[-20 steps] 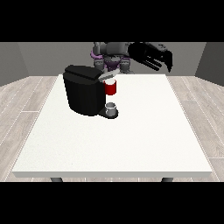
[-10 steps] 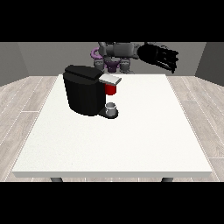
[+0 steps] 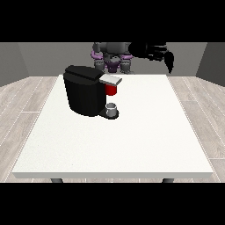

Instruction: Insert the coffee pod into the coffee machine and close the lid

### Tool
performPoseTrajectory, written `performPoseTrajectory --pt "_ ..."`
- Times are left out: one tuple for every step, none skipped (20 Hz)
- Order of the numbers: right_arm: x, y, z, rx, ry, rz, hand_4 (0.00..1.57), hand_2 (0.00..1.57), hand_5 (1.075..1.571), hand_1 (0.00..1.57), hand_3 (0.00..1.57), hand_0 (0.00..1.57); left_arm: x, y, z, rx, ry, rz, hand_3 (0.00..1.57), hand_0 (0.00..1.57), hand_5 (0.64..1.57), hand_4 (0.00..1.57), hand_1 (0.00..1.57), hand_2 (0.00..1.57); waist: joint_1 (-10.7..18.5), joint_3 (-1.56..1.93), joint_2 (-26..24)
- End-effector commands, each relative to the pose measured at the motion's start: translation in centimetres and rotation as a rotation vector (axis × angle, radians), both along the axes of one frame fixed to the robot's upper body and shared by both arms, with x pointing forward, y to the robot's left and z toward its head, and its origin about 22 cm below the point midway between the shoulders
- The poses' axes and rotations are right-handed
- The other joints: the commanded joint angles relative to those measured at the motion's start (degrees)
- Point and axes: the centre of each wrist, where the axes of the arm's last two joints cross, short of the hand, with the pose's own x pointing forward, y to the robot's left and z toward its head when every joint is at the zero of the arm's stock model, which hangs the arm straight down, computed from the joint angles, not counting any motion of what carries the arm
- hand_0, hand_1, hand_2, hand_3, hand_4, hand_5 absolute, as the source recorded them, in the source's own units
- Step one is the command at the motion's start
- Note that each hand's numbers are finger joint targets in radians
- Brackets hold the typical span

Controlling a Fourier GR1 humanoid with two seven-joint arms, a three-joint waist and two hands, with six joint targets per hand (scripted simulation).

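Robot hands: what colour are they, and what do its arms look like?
The hand at the view's right is black, with dark fingers, on a grey arm reaching out from the body. The robot's body is grey with purple parts around the middle. No cables or markings show. The other hand cannot be made out.

Light was even and fairly bright, falling from above. The white table (image 3: pixel 132 140) showed no glare. The coffee machine (image 3: pixel 85 90) cast no visible shadow at its base. The far walls stayed dimmer grey.
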Motion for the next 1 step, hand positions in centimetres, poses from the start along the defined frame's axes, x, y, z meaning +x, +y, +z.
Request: performPoseTrajectory --pt "-2.19 2.28 -5.66 0.037 0.066 0.094 0.26 0.0 1.571 0.0 0.0 0.0 -2.23 2.84 -4.63 -0.014 0.1 0.059 0.0 0.0 1.571 0.27 0.0 0.0 -4.45 -0.01 -5.45"
